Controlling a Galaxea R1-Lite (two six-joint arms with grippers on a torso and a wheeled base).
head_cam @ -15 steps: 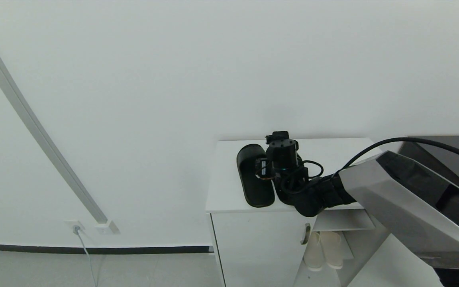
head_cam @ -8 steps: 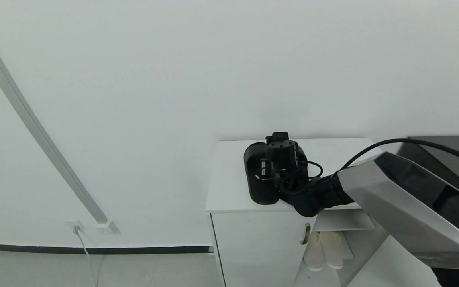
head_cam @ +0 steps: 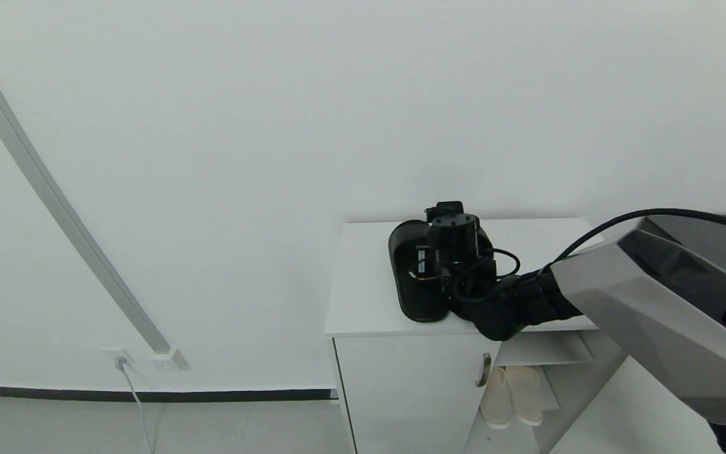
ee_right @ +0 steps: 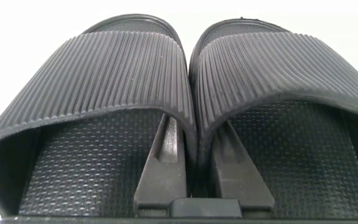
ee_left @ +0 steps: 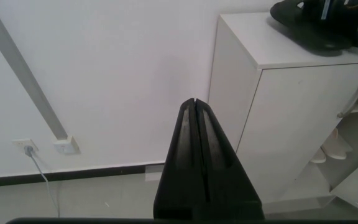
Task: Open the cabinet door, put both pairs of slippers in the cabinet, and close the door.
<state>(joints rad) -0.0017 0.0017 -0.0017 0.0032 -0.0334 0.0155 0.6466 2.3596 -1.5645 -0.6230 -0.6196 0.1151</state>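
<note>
Right claw (ee_right: 194,149) now pinches both black slippers (ee_right: 117,81) by inner straps; pair drawn together atop cabinet (head_cam: 363,296), ready for lifting

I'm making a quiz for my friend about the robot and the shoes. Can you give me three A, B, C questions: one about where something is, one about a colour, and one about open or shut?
1. Where are the black slippers?
A. On top of the cabinet
B. On the floor
C. On a shelf inside it

2. What colour is the pair already inside the cabinet?
A. Red
B. White
C. Blue

3. How is the left gripper?
A. Wide open
B. Shut, holding nothing
C. Holding a slipper

Answers:
1 A: the head view shows them lying on the cabinet's flat white top.
2 B: the white slippers stand on a low shelf behind the open door.
3 B: the left wrist view shows it pressed closed with nothing in between, away from the cabinet.
</note>
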